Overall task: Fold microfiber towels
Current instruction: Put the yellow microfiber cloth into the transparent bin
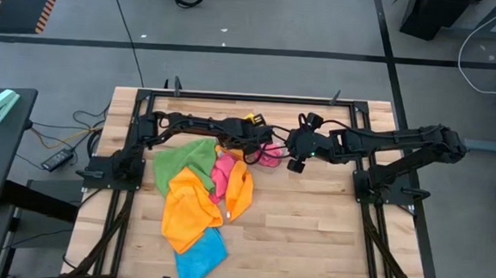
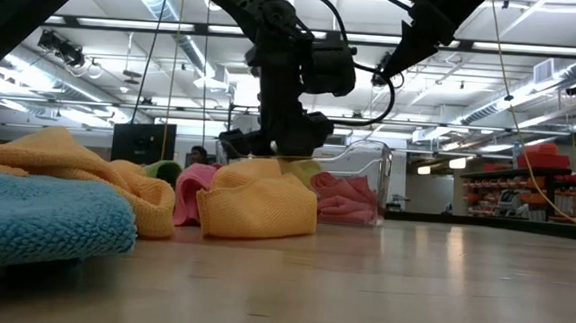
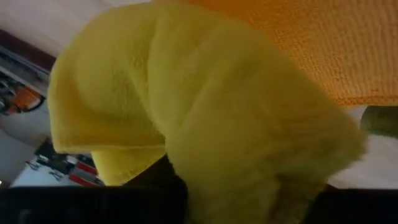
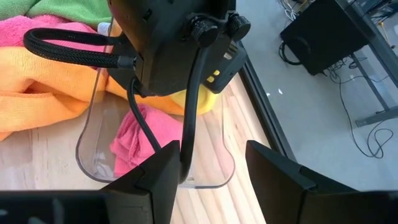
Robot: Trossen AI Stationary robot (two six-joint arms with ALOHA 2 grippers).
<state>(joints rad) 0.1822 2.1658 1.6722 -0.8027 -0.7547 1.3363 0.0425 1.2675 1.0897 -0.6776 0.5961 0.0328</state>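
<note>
My left gripper [image 1: 256,144] hangs slanting down over the clear plastic tray [image 4: 87,146] at the far middle of the table. A yellow towel [image 3: 205,112] is bunched right at it and fills the left wrist view; a bit of that yellow towel [image 4: 202,99] shows under the left wrist. A pink towel [image 4: 134,134] lies crumpled in the tray. Green [image 1: 182,159], pink [image 1: 221,176], orange [image 1: 190,206] and blue [image 1: 199,257] towels lie heaped left of centre. My right gripper [image 4: 211,165] hovers open just right of the tray, holding nothing.
A second orange towel [image 1: 240,190] lies beside the heap, near the tray. Bare wood [image 1: 311,229] stretches over the table's right and near parts. Black frame rails [image 1: 233,95] border the table. Cables from the left arm [image 4: 74,46] hang over the tray.
</note>
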